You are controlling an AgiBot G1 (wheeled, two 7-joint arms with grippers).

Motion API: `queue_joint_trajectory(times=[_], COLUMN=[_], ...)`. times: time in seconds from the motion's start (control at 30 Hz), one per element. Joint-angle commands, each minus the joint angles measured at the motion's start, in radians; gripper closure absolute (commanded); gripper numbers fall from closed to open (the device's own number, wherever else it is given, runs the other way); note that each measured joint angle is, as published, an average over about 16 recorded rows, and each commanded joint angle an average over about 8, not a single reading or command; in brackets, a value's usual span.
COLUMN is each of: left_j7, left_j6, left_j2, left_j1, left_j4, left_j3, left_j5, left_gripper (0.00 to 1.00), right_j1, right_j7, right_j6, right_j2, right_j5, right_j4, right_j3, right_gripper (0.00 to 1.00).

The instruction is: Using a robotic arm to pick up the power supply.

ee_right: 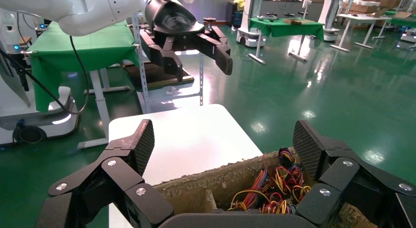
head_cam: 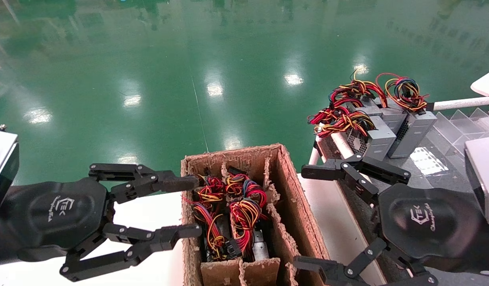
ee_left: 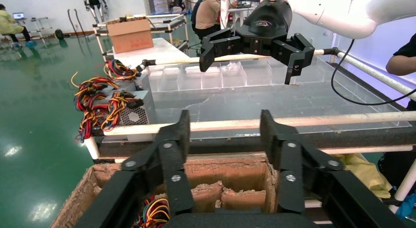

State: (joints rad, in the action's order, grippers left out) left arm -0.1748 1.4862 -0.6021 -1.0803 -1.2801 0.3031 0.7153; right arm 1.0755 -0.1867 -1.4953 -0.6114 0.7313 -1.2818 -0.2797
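Note:
A torn brown cardboard box [head_cam: 236, 155] stands in the middle. Inside it lie power supplies, mostly hidden under red, yellow and orange wire bundles [head_cam: 244, 210]; a strip of grey metal [head_cam: 260, 246] shows. My left gripper [head_cam: 193, 206] is half closed, its fingertips at the box's left wall beside the wires. My right gripper [head_cam: 306, 217] is open, just right of the box, holding nothing. The left wrist view shows its gripper [ee_left: 223, 132] above the box [ee_left: 225, 174]. The right wrist view shows its gripper [ee_right: 225, 144] above the wires [ee_right: 274, 189].
Several more grey power supplies [head_cam: 381, 127] with wire loops stand on the right-hand rack, by a white rail [head_cam: 459, 104] and clear dividers [head_cam: 462, 123]. The box rests on a white table [head_cam: 149, 210]. Green floor lies beyond. Another cardboard box [ee_left: 130, 36] sits far off.

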Motion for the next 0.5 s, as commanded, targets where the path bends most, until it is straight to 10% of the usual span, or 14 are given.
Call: queue_joint_trajectory(times=[0.03, 0.5], left_j7=[0.0, 0.0], left_j6=[0.0, 0.0], left_j2=[0.0, 0.0], left_j1=[0.0, 0.0], left_j4=[0.0, 0.0], left_j3=[0.0, 0.0], left_j5=[0.0, 0.0], left_gripper=[1.0, 1.0], right_j1=[0.0, 0.0], right_j7=[0.0, 0.0], right_j6=[0.0, 0.0], right_j2=[0.0, 0.0], right_j5=[0.0, 0.0], right_j4=[0.0, 0.0], right_j3=[0.0, 0.0], right_gripper=[0.0, 0.0])
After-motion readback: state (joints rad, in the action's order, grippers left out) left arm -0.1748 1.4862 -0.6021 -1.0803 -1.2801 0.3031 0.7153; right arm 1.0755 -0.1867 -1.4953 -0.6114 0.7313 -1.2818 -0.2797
